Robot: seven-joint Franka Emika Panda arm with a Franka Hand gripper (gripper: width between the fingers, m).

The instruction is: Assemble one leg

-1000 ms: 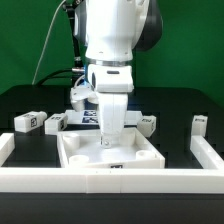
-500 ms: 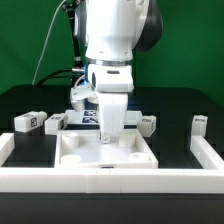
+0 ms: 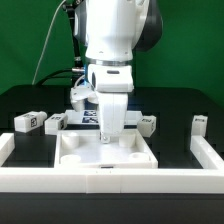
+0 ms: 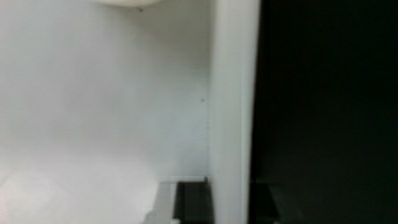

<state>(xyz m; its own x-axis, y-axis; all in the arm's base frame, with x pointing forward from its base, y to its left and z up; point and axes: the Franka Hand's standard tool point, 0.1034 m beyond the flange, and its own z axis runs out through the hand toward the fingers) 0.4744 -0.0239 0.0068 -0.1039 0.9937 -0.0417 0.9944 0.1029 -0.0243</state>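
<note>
The fingers [image 3: 109, 137] dip into the white tray [image 3: 75, 160], closed on it; a leg [image 3: 147, 122] lies outside.

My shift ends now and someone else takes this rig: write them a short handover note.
Gripper: down in the large flat white tray-shaped piece; jaws closed on it.
Small white square-sided plastic posts, tagged, all loose on the black table: far-left leg, second-left leg, right leg, far-right leg, sides as the exterior view shows.
Done: no leg fitted.
Left: grasp one leg, seat it in the tray-shaped piece.
</note>
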